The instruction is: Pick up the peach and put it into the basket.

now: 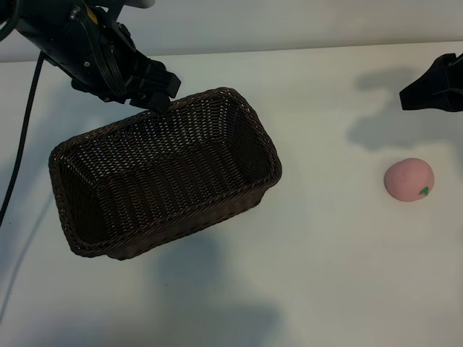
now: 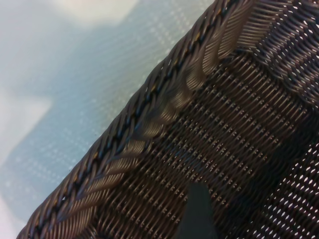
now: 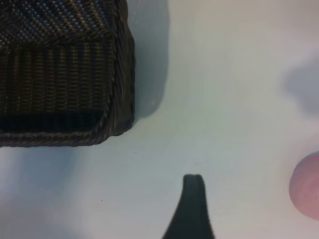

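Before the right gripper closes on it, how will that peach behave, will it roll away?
The peach looks round and sits loose on the bare table, so a nudge would probably roll it. Its smooth, matte skin suggests a toy, likely light, possibly squeezing out of the fingers.

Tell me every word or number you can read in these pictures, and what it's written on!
There are none to read.
The peach has only a tiny green leaf mark, not a letter.
The basket is plain woven wicker with no label.
The table is bare white with no writing.
The left gripper and right gripper show no readable markings.
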Controlling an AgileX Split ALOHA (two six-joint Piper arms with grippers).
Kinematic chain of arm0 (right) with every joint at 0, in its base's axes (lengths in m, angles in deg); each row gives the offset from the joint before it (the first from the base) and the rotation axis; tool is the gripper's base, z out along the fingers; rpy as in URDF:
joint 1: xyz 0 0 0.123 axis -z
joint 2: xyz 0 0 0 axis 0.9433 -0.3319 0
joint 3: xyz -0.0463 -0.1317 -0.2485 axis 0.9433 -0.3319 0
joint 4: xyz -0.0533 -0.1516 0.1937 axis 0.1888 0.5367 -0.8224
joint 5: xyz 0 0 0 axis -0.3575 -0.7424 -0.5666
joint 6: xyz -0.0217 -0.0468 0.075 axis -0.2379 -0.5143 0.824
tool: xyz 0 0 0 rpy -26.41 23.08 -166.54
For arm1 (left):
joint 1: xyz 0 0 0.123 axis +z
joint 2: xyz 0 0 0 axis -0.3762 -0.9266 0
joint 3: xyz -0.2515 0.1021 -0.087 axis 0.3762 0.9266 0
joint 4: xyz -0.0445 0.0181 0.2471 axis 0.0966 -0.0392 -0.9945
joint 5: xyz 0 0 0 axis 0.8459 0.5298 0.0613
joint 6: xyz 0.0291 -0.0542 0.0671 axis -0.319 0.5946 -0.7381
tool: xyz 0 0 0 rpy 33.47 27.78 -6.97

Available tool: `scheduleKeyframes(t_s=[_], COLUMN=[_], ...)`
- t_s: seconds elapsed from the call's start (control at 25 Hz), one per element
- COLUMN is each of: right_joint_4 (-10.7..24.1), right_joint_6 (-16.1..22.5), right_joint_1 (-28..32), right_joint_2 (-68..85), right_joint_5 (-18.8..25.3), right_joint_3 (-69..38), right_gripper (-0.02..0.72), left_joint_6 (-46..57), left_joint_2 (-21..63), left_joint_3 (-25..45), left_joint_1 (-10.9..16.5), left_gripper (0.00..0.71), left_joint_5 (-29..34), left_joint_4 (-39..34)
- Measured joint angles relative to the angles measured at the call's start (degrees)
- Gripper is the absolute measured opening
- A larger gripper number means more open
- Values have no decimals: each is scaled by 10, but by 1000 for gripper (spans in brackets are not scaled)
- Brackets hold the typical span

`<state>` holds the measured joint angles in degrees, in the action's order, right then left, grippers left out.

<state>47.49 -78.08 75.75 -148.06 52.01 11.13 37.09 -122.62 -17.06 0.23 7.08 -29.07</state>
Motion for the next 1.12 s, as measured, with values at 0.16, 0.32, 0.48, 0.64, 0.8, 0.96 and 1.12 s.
scheduleKeyframes(t_s=[0.16,0.32,0.48,0.64,0.8,0.96,1.12], right_joint_4=[-1,-1,-1,-1,-1,-1,-1], right_joint_6=[0,0,0,0,0,-1,-1], right_joint_1=[0,0,0,0,0,0,0], right_joint_2=[0,0,0,0,0,0,0], right_joint_5=[0,0,0,0,0,0,0], right_joint_3=[0,0,0,0,0,0,0], right_gripper=[596,596,596,596,596,596,595], left_joint_6=[0,0,0,0,0,0,16], left_joint_2=[0,0,0,0,0,0,0], left_joint_3=[0,0,0,0,0,0,-5], left_joint_1=[0,0,0,0,0,0,0], left_gripper=[592,592,592,592,592,592,592], left_joint_5=[0,-1,-2,-2,-19,-39,-9], left_joint_4=[0,0,0,0,3,12,2])
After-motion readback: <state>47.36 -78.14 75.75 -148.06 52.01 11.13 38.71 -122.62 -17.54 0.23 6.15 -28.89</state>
